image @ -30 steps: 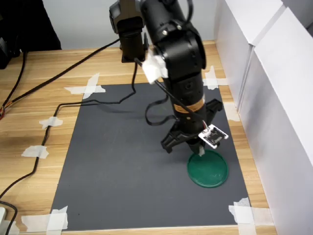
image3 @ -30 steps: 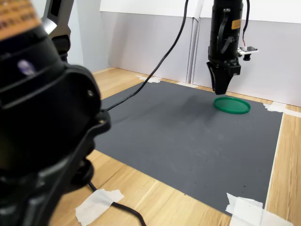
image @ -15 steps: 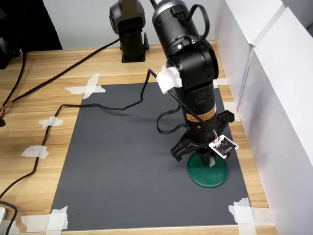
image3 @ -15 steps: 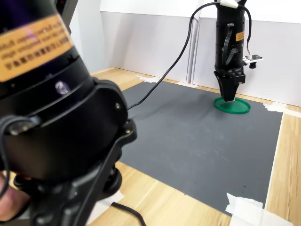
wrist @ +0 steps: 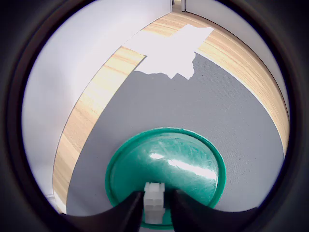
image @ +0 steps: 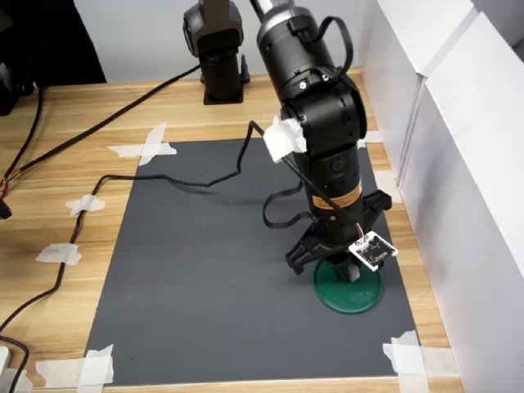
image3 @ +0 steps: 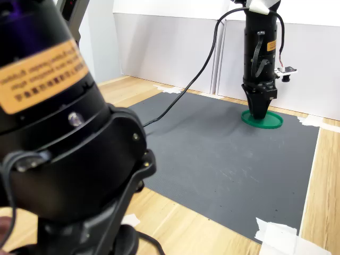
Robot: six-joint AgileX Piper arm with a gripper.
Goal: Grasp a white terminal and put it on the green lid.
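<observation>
- First exterior view: the arm [image: 315,123] is standing nearly upright over the grey mat [image: 205,270], with the gripper [image: 348,274] pointing down onto the green lid [image: 360,296]. The lid, a flat round dark-green disc with a low rim, is lying directly under the gripper tips, on the mat. A small white piece, the white terminal [image: 350,275], is showing at the tips, just over the lid's surface; contact with the lid cannot be told here. Compared with a second ago, the gripper is now sitting over the lid's inside rather than at its edge, and lower.
- Wrist view: the white terminal [wrist: 154,201] is showing as a tiny white rectangular block with a notched top, sitting between the two dark fingers [wrist: 126,211], one on each side, which are opening. The green lid [wrist: 193,159], translucent and glossy, is filling the area beneath and beyond the fingers. A white tape patch [wrist: 171,50] is lying farther off at the mat's edge.
- Second exterior view: the gripper [image3: 258,112] is hanging with its tips just over the green lid [image3: 271,121]; the terminal is too small to make out. A second ago the tips were beside the lid's rim and higher.
</observation>
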